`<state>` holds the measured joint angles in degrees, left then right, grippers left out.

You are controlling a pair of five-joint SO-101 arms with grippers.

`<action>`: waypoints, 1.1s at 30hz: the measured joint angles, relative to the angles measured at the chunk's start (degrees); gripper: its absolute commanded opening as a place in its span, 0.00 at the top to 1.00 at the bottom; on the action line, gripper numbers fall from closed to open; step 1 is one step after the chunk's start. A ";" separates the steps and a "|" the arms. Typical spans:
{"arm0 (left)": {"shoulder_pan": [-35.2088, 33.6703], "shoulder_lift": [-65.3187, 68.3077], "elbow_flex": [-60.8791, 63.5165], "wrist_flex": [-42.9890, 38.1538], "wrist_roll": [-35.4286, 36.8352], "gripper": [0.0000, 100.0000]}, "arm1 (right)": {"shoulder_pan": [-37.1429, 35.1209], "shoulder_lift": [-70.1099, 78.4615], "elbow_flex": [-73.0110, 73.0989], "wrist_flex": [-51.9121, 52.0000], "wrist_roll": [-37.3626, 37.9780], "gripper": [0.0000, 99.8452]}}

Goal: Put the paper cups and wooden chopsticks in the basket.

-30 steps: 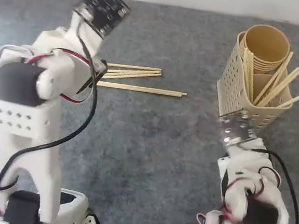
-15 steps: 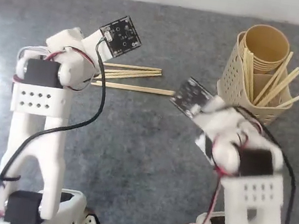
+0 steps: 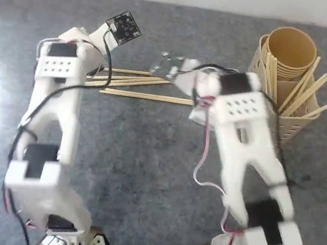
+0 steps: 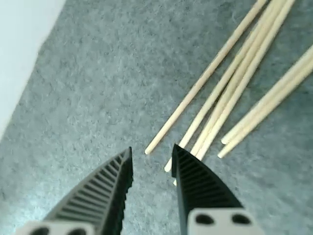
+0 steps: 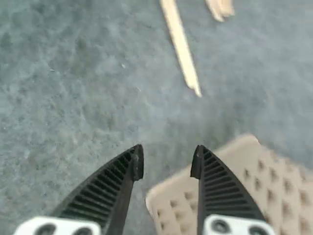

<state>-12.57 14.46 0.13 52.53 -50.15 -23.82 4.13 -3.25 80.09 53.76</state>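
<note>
The table (image 3: 144,174) is grey. At its far right the basket (image 3: 254,89) stands upright, holding stacked cups (image 3: 291,50) and leaning chopsticks (image 3: 299,87). On the table, well apart from the basket, loose chopsticks (image 3: 149,96) lie flat. The left gripper (image 4: 152,152) hovers just beside their ends, its jaws slightly parted and holding nothing. The right gripper (image 5: 168,152) hangs above the table near a basket corner, its jaws parted and empty.
</note>
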 measured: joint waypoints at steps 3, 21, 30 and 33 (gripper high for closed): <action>-0.53 8.26 -5.80 0.00 -0.53 0.88 | -1.85 7.03 -3.08 -1.49 0.44 0.82; 1.05 27.96 -26.46 8.09 -11.52 0.88 | 1.67 28.57 -10.73 -16.62 2.90 0.82; 1.76 36.13 -39.82 19.16 -15.30 0.88 | 1.93 37.36 -18.73 -16.62 4.48 0.82; 2.73 39.74 -44.92 21.89 -16.35 0.88 | 1.93 39.21 -20.75 -16.62 4.48 0.82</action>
<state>-9.85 54.20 -44.79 74.42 -66.51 -21.89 43.34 -24.00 63.47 58.24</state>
